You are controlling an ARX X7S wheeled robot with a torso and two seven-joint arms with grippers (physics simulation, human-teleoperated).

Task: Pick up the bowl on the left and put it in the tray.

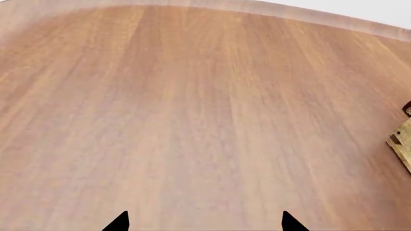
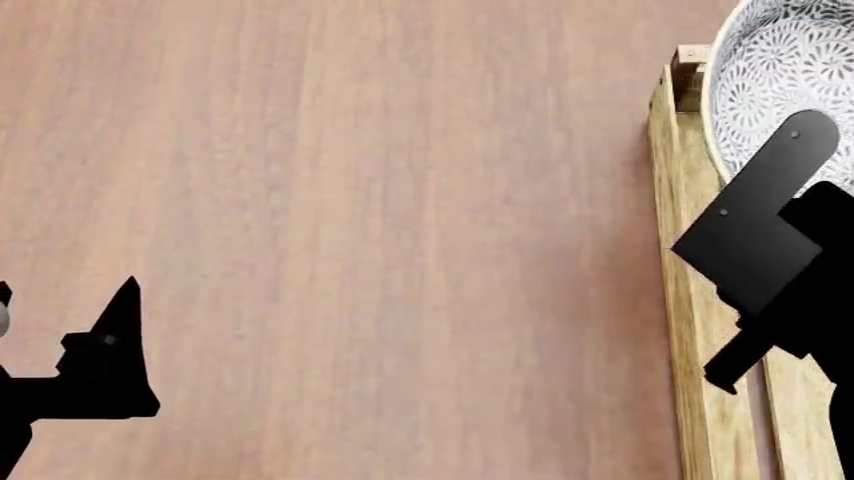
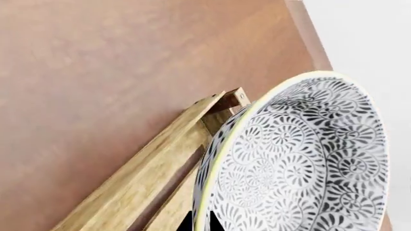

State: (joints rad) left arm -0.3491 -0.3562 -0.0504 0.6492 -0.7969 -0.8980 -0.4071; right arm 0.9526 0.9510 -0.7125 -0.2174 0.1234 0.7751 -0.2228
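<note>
The bowl (image 2: 787, 70), white with a dense grey-blue floral pattern, is at the far end of the tray (image 2: 674, 250), a long light-wood crate at the right edge of the head view. My right gripper (image 3: 200, 222) is shut on the bowl's rim (image 3: 204, 192), one fingertip inside and one outside. In the right wrist view the bowl (image 3: 301, 159) overlaps the tray's end rail (image 3: 228, 103); whether it rests on the slats is hidden. My left gripper (image 1: 205, 222) is open over bare table at the lower left, far from both.
Brown wooden tabletop (image 2: 374, 220) fills the space between the arms. The table's far edge (image 1: 270, 9) shows in the left wrist view, and a corner of the tray (image 1: 403, 142) shows at that picture's edge.
</note>
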